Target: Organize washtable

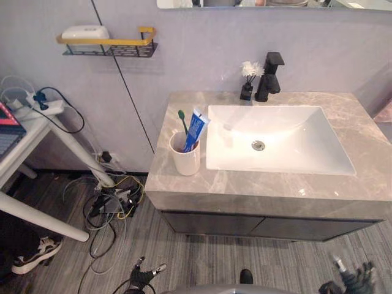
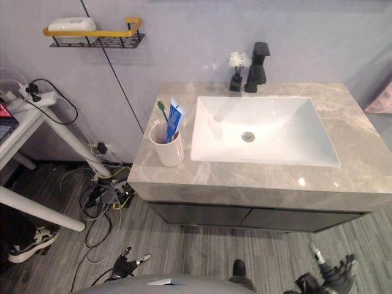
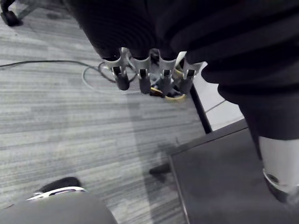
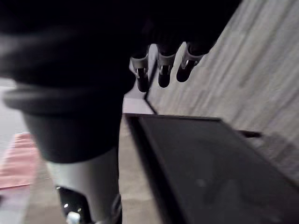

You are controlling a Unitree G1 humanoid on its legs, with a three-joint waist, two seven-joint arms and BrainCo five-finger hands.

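Observation:
A white cup [image 1: 185, 158] stands on the left of the grey marble washtable [image 1: 367, 144], beside the white sink [image 1: 318, 160]. In the cup stand a green toothbrush [image 1: 182, 120] and a blue toothpaste tube [image 1: 196, 127]. A black tap [image 1: 269, 76] and a small black vase with a white flower [image 1: 248, 81] sit behind the sink. My left hand [image 1: 144, 275] hangs low near the floor, open and holding nothing, its fingers [image 3: 140, 80] straight. My right hand [image 1: 354, 282] hangs low on the other side, also open and holding nothing, fingers [image 4: 161, 72] relaxed.
A wall shelf with a yellow rail [image 1: 110, 43] carries a white soap [image 1: 86, 32]. A white side table [image 1: 37, 122] stands at the left, with tangled cables [image 1: 113, 202] and a shoe [image 1: 37, 254] on the floor. A dark cabinet [image 1: 257, 225] sits under the counter.

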